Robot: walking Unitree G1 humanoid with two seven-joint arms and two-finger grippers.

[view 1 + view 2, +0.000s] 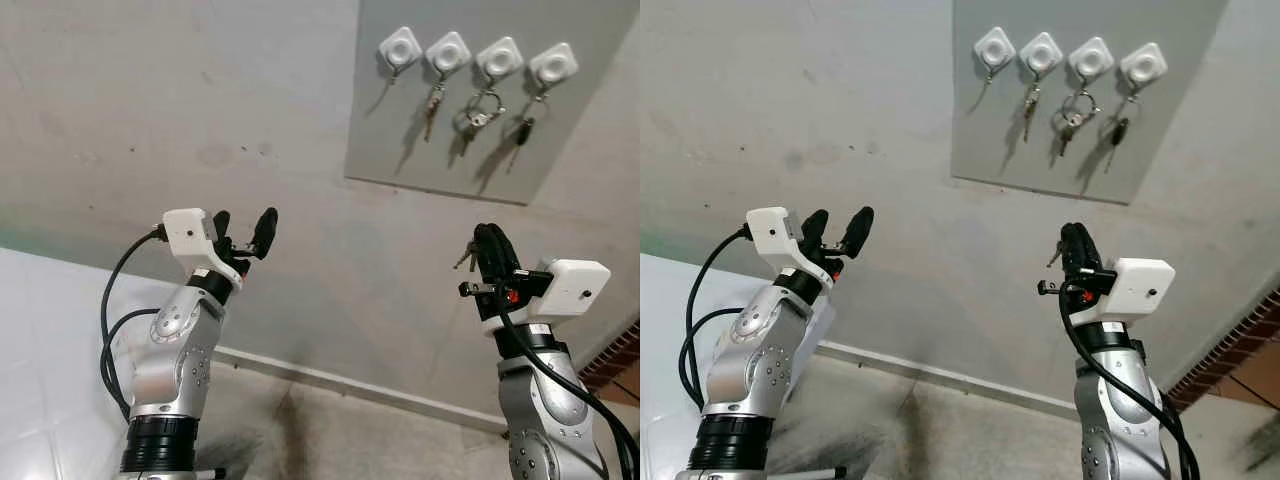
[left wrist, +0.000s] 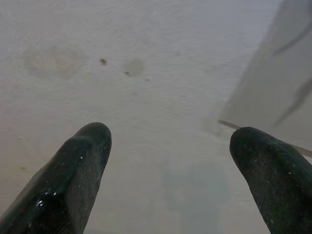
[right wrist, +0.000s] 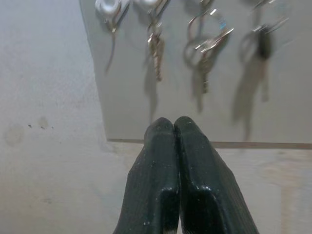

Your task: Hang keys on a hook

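A grey panel (image 1: 400, 140) on the wall carries a row of white hooks. The leftmost hook (image 1: 400, 47) is bare; the three to its right hold a key (image 1: 433, 105), a key ring (image 1: 480, 112) and a dark key (image 1: 525, 125). My right gripper (image 1: 487, 236) is raised below the panel, shut on a small set of keys (image 1: 466, 259) that sticks out at its left side. In the right wrist view the closed fingers (image 3: 165, 161) point up at the panel below the middle two hooks. My left gripper (image 1: 245, 232) is open, raised to the left of the panel, holding nothing.
The wall is plain grey plaster with a skirting board (image 1: 330, 380) at its foot. A white tiled surface (image 1: 40, 330) lies to the left and brickwork (image 1: 615, 360) at the far right. A black cable (image 1: 108, 330) loops off the left arm.
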